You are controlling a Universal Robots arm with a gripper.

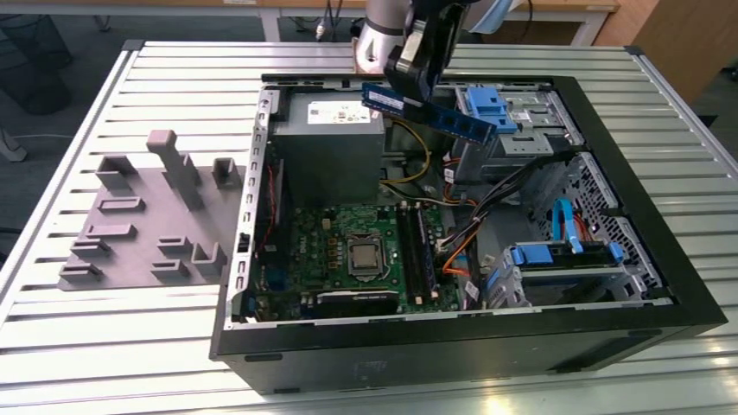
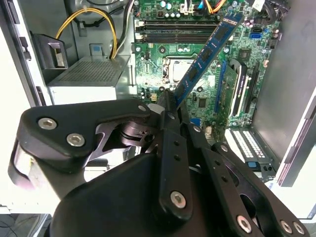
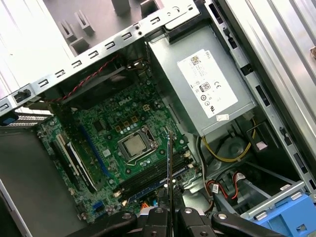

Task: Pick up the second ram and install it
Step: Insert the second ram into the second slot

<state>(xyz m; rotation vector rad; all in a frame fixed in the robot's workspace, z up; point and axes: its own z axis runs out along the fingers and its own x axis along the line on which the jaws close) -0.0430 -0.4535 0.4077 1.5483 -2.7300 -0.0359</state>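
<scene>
- Slatted metal table (image 1: 138, 78) fills the exterior view, carrying an open computer case (image 1: 645, 285) and, toward the exterior view's left, a grey moulded fixture (image 1: 138, 216). Above the case's far end, near the power supply (image 1: 328, 138) and a blue drive latch (image 1: 482, 108), the gripper (image 1: 406, 91) holds the second ram (image 1: 429, 112) in the air, tilted.
- Second wrist view: the black fingers (image 2: 170, 123) are pinched near the middle of the blue stick (image 2: 207, 52), which slants out over the motherboard (image 2: 207, 84) and its processor socket (image 2: 180, 69).
- First wrist view: the stick appears edge-on as a thin dark line (image 3: 168, 168) rising from the closed jaws, above the black memory slots (image 3: 148, 177) beside the processor (image 3: 133, 145).
</scene>
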